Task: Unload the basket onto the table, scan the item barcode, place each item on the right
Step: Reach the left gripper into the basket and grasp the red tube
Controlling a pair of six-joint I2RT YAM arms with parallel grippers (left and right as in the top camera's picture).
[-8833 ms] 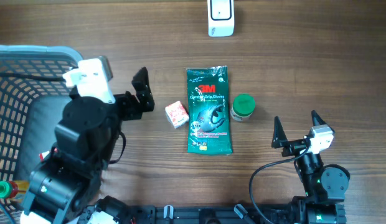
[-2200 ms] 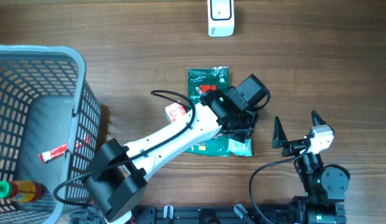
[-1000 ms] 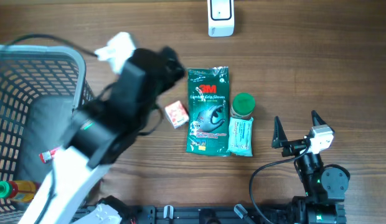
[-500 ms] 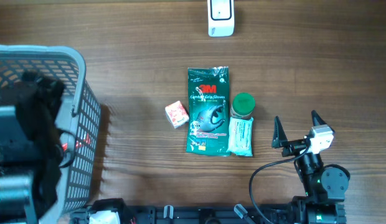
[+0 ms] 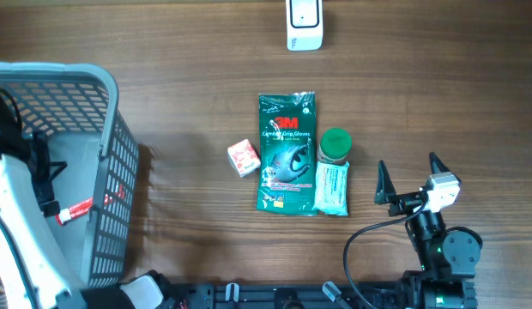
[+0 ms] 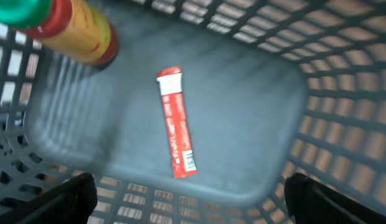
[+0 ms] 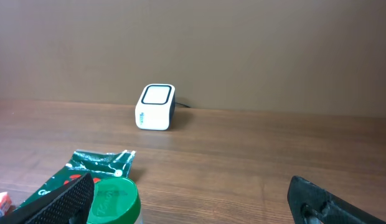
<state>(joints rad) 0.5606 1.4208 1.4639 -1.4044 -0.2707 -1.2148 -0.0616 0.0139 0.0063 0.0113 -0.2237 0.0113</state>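
Wooden table (image 5: 180, 103): left fingers (image 6: 68, 199) wide over sachet (image 6: 175, 121) in basket (image 6: 342, 93), right fingers (image 7: 65, 202) wide near jar (image 7: 115, 198).

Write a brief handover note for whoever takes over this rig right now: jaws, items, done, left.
Left gripper: jaws open, empty, above the basket.
Right gripper: jaws open, empty, parked at the near edge.
Basket holds red sachet and bottle.
On the table: gloves pack, green-lidded jar, teal packet, small box; scanner at far edge.
Done: scans unconfirmed.
Left: carry an item to the scanner.
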